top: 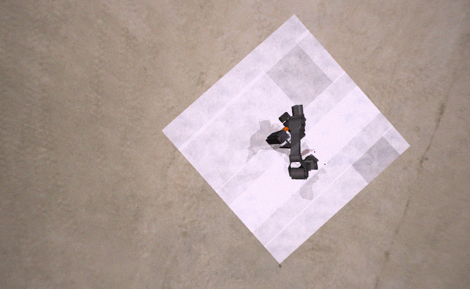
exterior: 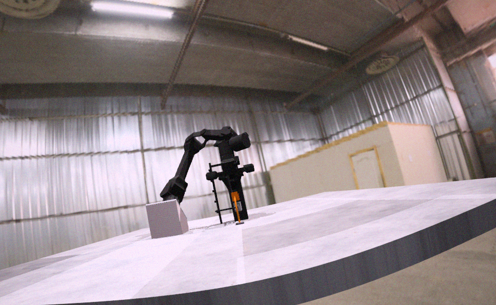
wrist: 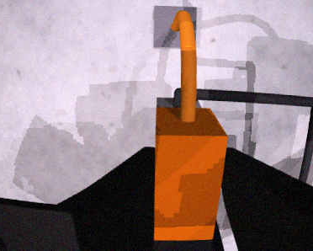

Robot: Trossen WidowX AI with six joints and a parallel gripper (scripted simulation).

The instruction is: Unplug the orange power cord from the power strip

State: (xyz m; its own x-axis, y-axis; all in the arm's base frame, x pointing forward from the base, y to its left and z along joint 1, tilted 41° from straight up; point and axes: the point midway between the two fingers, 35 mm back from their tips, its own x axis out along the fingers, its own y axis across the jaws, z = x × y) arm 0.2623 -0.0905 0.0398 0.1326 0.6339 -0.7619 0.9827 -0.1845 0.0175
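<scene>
Gripping the orange plug [wrist: 189,173] between its two dark fingers, the claw [wrist: 187,221] is clenched on the boxy plug body, with a finger against each flat side as the wrist view shows. The claw points straight down at the pale worktop [wrist: 63,43], and the plug sits upright in it, its far end facing the surface. From that end the orange cord [wrist: 187,65] runs as a stiff, slim stalk away from the camera and bends over at its tip, where it meets a small grey square [wrist: 164,26] lying flat on the worktop. A thin black frame [wrist: 252,98] crosses behind the plug and turns down along the right side of the wrist view. In the exterior view the arm [exterior: 189,158] rises from a pale block [exterior: 165,218] at its base, folds over at the elbow and drops vertically, with the orange plug [exterior: 235,198] visible low in the claw [exterior: 238,208] and the cord reaching down to the worktop [exterior: 318,227] just below. From the top view only a small orange fleck [top: 285,128] shows beside the dark arm [top: 295,143], near the middle of the white diamond-shaped worktop [top: 211,125]. Whether the power strip is the grey square cannot be told from these views.
</scene>
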